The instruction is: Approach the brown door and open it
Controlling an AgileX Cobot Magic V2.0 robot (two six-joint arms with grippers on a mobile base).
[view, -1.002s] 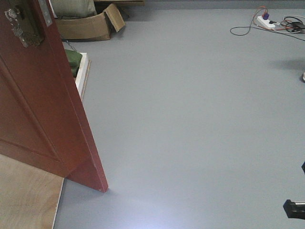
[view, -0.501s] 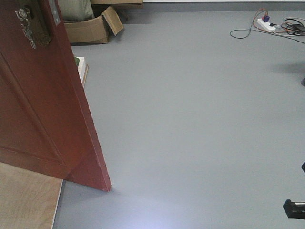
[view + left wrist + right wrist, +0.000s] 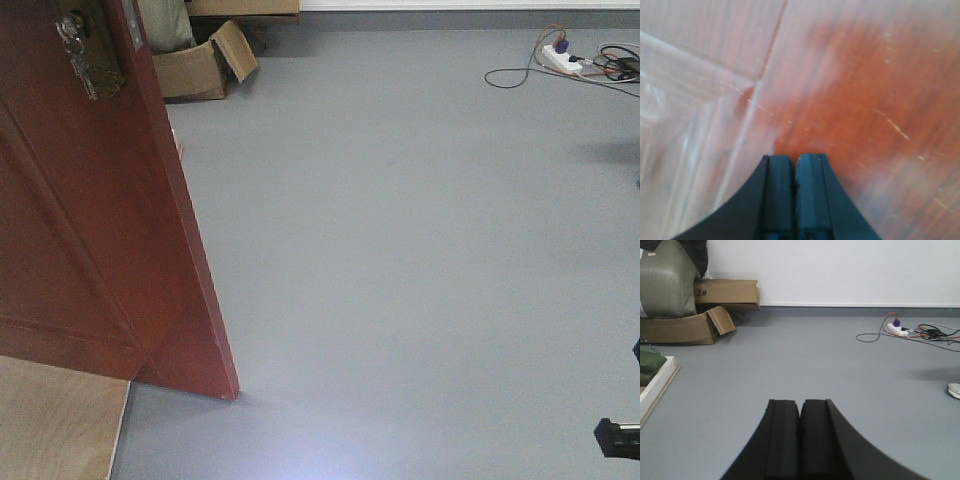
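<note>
Both arms' jaws closed, empty | brown door [image 3: 90, 220] fills left | cardboard boxes [image 3: 690, 326], power strip [image 3: 896, 330] beyond

I see brown door [image 3: 90, 220]: glossy reddish wood, recessed panels, aged brass handle [image 3: 92, 62] near top, swung open at angle. Panel face fills view just ahead of left pincer [image 3: 795, 165]; contact unclear.

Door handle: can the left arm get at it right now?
Not right now. The left gripper is shut and close to the door face with nothing between. The handle isn't in the wrist view, so the arm would need repositioning first.
</note>
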